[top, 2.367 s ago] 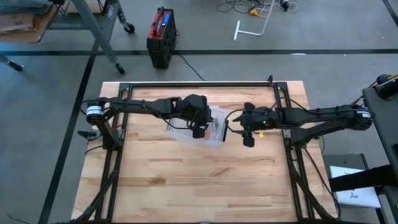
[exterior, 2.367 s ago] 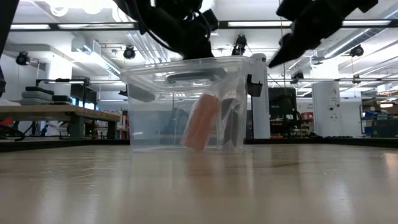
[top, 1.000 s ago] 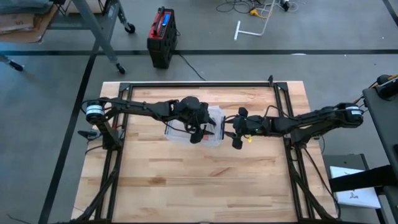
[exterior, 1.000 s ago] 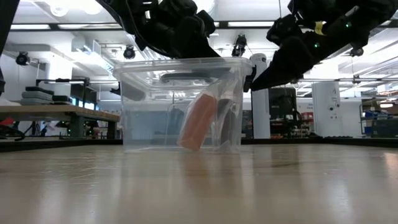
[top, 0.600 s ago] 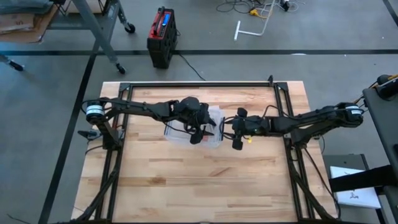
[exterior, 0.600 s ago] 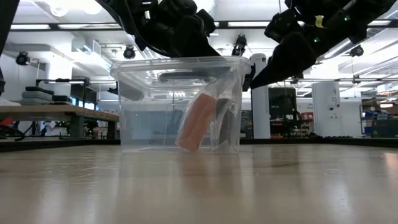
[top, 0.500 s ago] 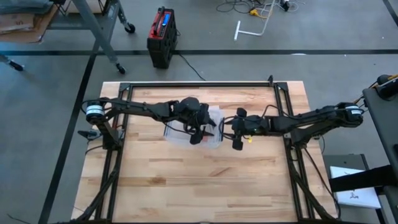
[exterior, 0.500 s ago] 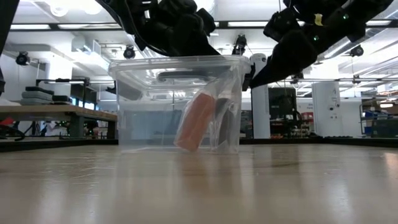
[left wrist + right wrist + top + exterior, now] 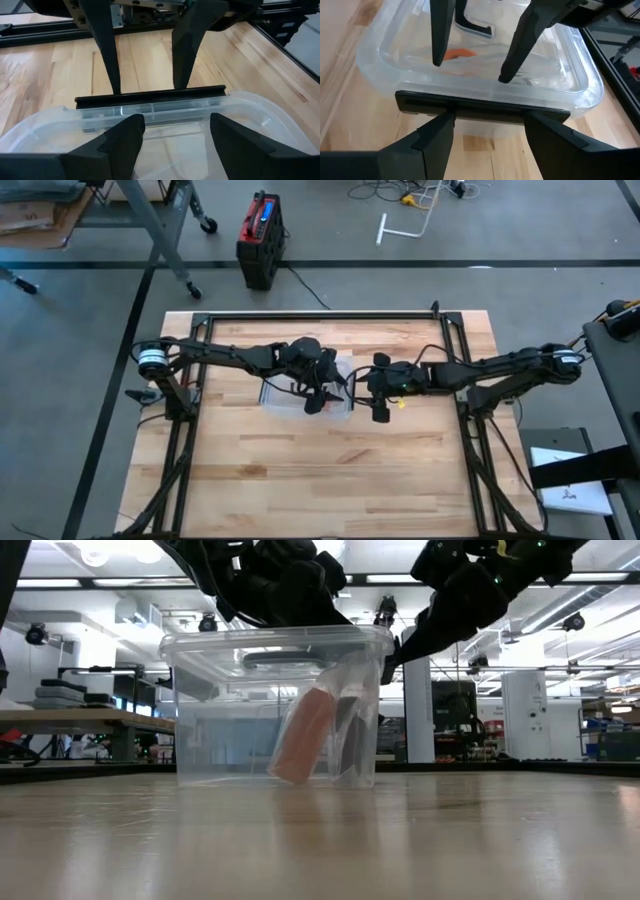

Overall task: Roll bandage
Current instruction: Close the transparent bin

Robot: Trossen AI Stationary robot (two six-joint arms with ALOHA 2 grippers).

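On the worktop (image 9: 300,470), clear lidded box (image 9: 270,705) with orange roll (image 9: 303,735) inside; left hand (image 9: 316,396) above, right hand (image 9: 377,402) beside, both spread wide, gripping nothing.

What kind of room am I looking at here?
Most likely a robotics lab or workshop. A wooden table in a black metal frame carries two robot arms over a clear plastic box, on a bare grey floor with loose cables. Workbenches and ceiling strip lights fill the room behind.
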